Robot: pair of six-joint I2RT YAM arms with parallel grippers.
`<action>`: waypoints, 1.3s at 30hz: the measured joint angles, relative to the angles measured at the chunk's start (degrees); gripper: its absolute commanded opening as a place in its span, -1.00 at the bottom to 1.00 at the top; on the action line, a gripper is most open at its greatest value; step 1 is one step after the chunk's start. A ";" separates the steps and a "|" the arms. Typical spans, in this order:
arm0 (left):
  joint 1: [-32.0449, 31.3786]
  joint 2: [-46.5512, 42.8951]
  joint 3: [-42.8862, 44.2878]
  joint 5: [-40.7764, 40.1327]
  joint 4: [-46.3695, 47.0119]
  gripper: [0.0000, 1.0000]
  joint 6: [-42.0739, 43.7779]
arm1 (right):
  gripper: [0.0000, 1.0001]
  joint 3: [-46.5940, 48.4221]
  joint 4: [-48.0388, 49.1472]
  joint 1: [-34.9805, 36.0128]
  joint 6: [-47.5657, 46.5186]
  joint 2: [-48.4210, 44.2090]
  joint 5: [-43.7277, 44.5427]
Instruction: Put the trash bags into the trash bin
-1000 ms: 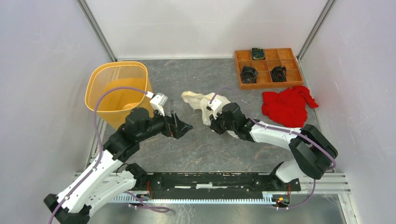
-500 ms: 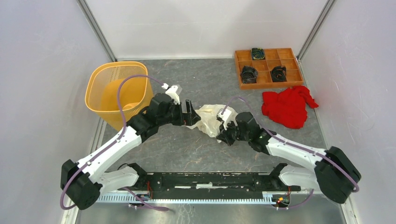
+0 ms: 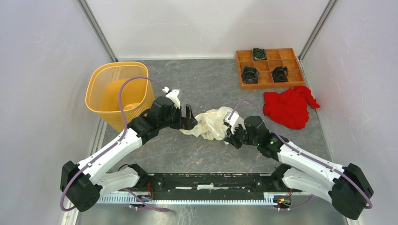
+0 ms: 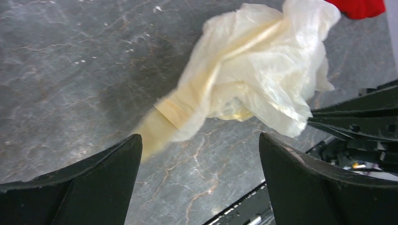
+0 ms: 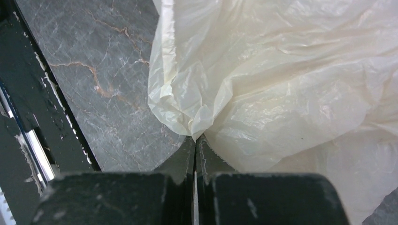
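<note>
Bin [image 3: 112, 117], tray [image 3: 272, 86], cloth [image 3: 288, 107] on marbled table [image 3: 202, 79]

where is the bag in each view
Top external: bag at mid-table, between the left end effector and the right end effector.
Left wrist: upper centre to right, beyond the open fingers.
Right wrist: fills the upper right, an edge pinched in the shut fingers.
Shared landmark: the grey marbled table under the bag.

Both arms reach inward, left hand [image 3: 189, 121] spread wide, right hand [image 3: 231, 135] clamped tight.
</note>
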 measured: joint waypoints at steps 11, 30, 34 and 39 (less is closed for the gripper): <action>0.02 3.80 -1.14 -0.70 2.14 0.48 0.33 | -0.99 0.11 -6.62 0.00 0.33 -5.86 2.40; -0.13 -18.05 2.03 5.07 -3.04 -0.96 1.49 | -1.00 16.33 -18.03 0.00 3.93 -2.38 35.76; -0.13 -21.64 9.68 2.99 -4.37 -0.96 4.17 | -0.98 16.44 -19.21 0.00 4.22 -3.06 39.01; -0.13 -23.63 11.69 0.61 -4.76 -0.96 4.90 | -0.85 16.26 -19.45 0.00 4.66 -5.97 39.67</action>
